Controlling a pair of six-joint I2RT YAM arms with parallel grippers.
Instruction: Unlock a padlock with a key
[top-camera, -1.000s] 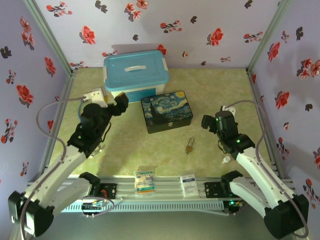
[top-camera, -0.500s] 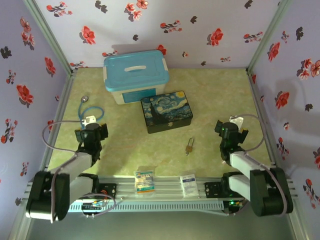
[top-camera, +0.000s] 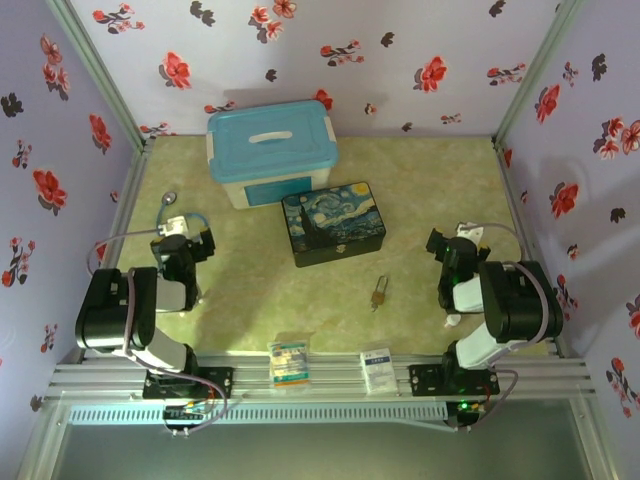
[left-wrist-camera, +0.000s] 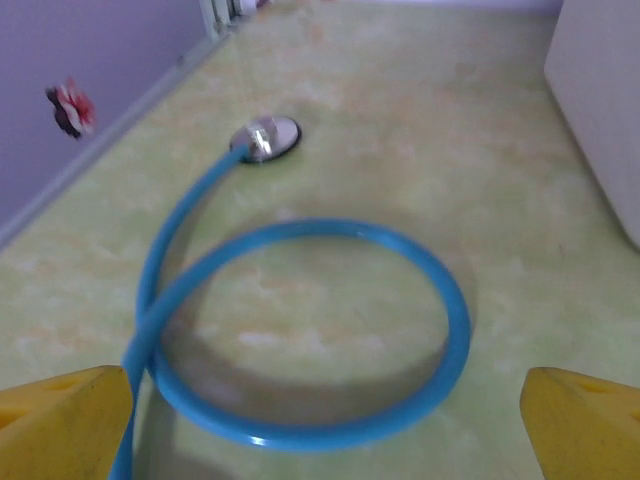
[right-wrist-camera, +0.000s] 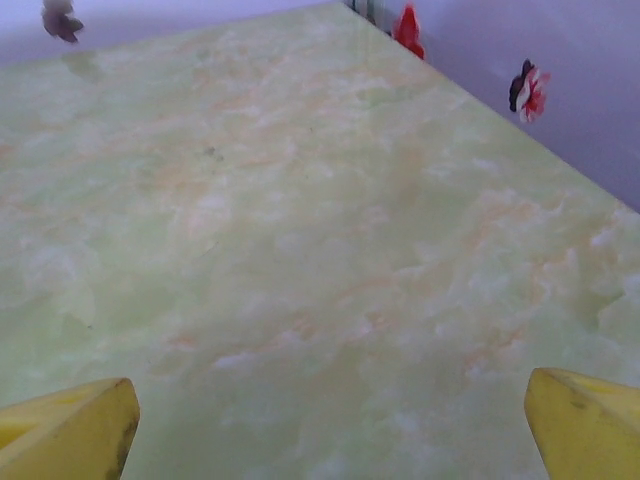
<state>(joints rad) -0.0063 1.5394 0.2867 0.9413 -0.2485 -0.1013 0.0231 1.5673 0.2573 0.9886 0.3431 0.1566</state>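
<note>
The small brass padlock (top-camera: 379, 296) lies on the green tabletop, in front of the painted box and between the two arms. A thin grey piece sticks out of its far end; whether that is the shackle or the key I cannot tell. My left gripper (top-camera: 186, 243) rests low at the left side, open, its yellow fingertips (left-wrist-camera: 62, 420) wide apart over a blue tube. My right gripper (top-camera: 456, 246) rests low at the right side, open over bare table, yellow fingertips (right-wrist-camera: 66, 430) at the frame corners. Both are far from the padlock and hold nothing.
A blue-lidded white bin (top-camera: 272, 150) stands at the back, a dark Starry Night box (top-camera: 334, 222) in front of it. A blue looped tube (left-wrist-camera: 448, 300) with a silver disc (left-wrist-camera: 266, 137) lies before the left gripper. A white cap (top-camera: 453, 320) and two cards (top-camera: 288, 360) lie near the front rail.
Both arms have folded back from a raised, reaching stance to low rest poses at the sides. The padlock has not moved.
</note>
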